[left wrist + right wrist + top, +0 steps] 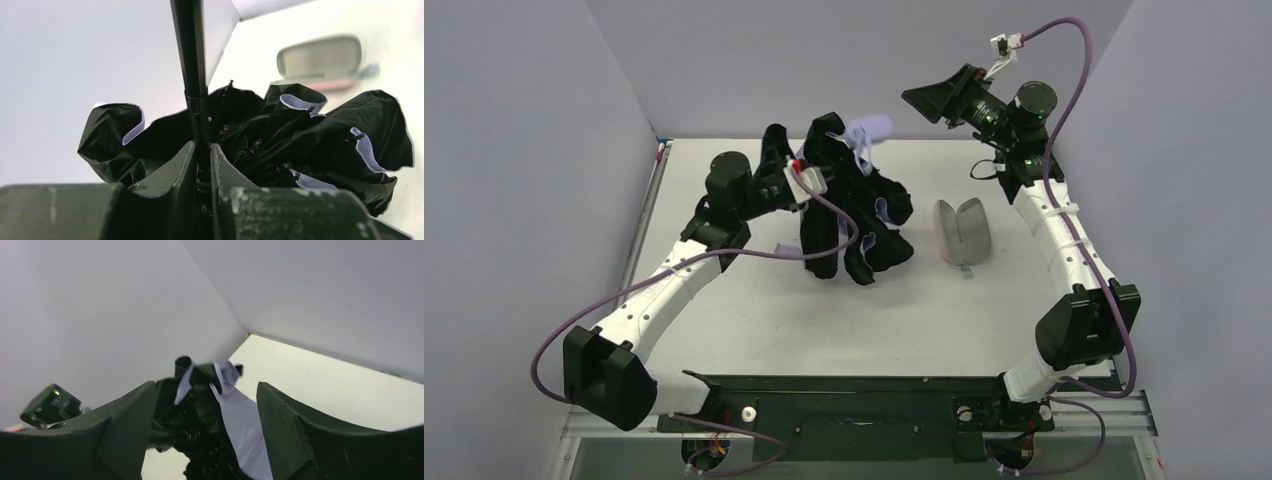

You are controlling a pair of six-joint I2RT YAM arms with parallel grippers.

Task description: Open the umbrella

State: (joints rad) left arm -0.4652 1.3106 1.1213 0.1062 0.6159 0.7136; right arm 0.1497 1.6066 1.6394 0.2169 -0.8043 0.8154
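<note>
The umbrella (854, 215) hangs half unfolded above the table's middle, a bunch of black lining with pale lavender edges. My left gripper (796, 183) is shut on its thin black shaft (192, 65), which rises between the fingers (180, 165) in the left wrist view; the crumpled canopy (310, 145) lies beyond them. A lavender part (870, 130) sticks up at the top. My right gripper (932, 102) is open and empty, raised to the right of the umbrella and apart from it. In the right wrist view the canopy (210, 425) shows between the spread fingers (280, 415).
A pink-grey clamshell case (963, 232) lies open on the white table (754, 320), right of the umbrella; it also shows in the left wrist view (320, 60). Grey walls enclose the table on the left, back and right.
</note>
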